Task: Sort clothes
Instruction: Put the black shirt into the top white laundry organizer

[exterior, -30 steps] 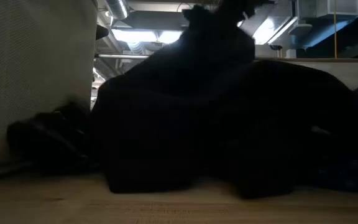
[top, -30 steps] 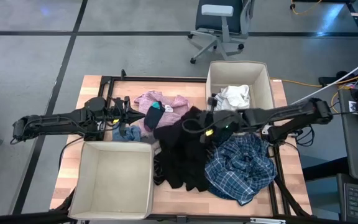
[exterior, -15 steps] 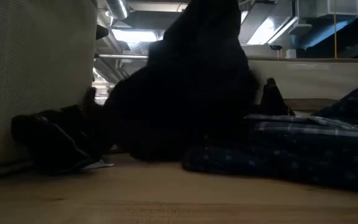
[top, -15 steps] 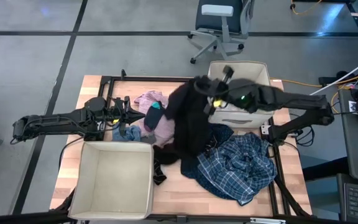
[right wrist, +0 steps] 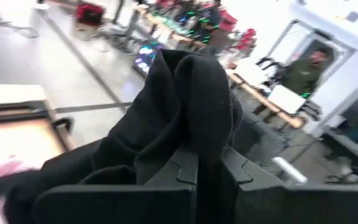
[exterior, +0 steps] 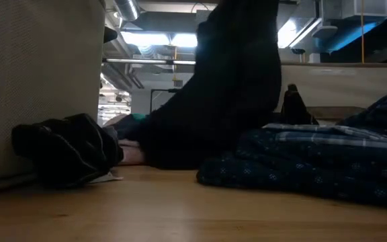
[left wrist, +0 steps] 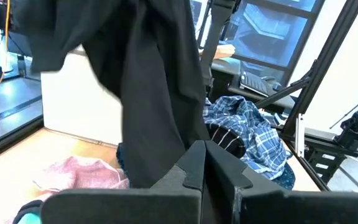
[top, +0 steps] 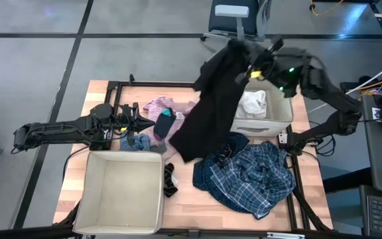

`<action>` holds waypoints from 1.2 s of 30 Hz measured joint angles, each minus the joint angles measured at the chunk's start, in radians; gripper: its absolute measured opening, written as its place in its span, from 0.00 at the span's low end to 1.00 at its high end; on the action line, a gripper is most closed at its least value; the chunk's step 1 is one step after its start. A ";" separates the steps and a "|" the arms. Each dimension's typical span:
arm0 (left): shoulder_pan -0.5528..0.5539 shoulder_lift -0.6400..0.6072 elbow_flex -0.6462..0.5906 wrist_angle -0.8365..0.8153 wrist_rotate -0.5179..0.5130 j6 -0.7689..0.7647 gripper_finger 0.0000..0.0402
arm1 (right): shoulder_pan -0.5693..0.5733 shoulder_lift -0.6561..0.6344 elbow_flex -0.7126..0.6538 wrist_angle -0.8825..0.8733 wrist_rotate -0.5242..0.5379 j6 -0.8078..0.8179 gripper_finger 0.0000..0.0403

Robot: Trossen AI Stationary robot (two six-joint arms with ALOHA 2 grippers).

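Note:
My right gripper (top: 252, 58) is raised high over the far bin (top: 278, 114) and shut on a large black garment (top: 207, 106), which hangs down to the table's middle. It also shows in the low view (exterior: 227, 87) and the left wrist view (left wrist: 148, 81). A blue-white plaid shirt (top: 251, 174) lies at the near right. A pink top (top: 168, 109), a teal sock (top: 164, 123) and a small denim piece (top: 134, 141) lie by my left gripper (top: 130, 125), which is shut and stays still above the table at the left. White cloth (top: 252, 103) lies in the far bin. My right gripper pinches a bunched fold of the black garment (right wrist: 191, 124) between its two fingers, near the garment's upper end. The garment hangs long and slack below the gripper. Its lower end (exterior: 173, 144) reaches the table among the other clothes.
A beige bin (top: 121, 192) stands at the near left. A small black piece (top: 170, 179) lies beside it, dark in the low view (exterior: 66, 151). An office chair (top: 234, 30) stands beyond the table. A person shows far off in the right wrist view (right wrist: 306, 71).
My right gripper has risen steeply and gone toward the far right, over the far bin, with the black garment. The garment has been drawn up off the pile into a long hanging strip, uncovering the plaid shirt and a small black piece.

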 joint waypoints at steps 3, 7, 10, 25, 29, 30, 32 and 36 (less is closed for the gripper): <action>0.000 0.000 0.000 0.000 0.000 0.000 0.00 | -0.027 0.000 0.062 -0.006 0.040 -0.051 0.04; 0.000 0.000 0.000 0.000 0.000 -0.001 0.00 | -0.059 0.000 0.144 -0.002 0.072 -0.115 0.04; 0.000 0.000 0.000 0.000 0.000 -0.001 0.00 | -0.079 0.000 0.202 -0.004 0.103 -0.155 0.05; 0.000 0.000 0.000 0.001 0.000 0.000 0.00 | -0.088 0.000 0.468 0.017 0.379 -0.498 0.05; 0.000 0.000 0.000 0.001 -0.005 0.000 0.00 | -0.087 -0.007 0.486 0.177 0.439 -0.667 0.05; 0.000 0.000 0.000 0.001 -0.006 0.000 0.00 | -0.087 -0.014 0.484 0.229 0.457 -0.722 0.05; 0.000 0.000 0.000 0.001 -0.006 -0.001 0.00 | -0.087 -0.019 0.484 0.313 0.482 -0.813 0.05; 0.000 0.000 0.000 0.001 -0.009 0.003 0.00 | -0.087 -0.021 0.485 0.370 0.525 -0.942 0.05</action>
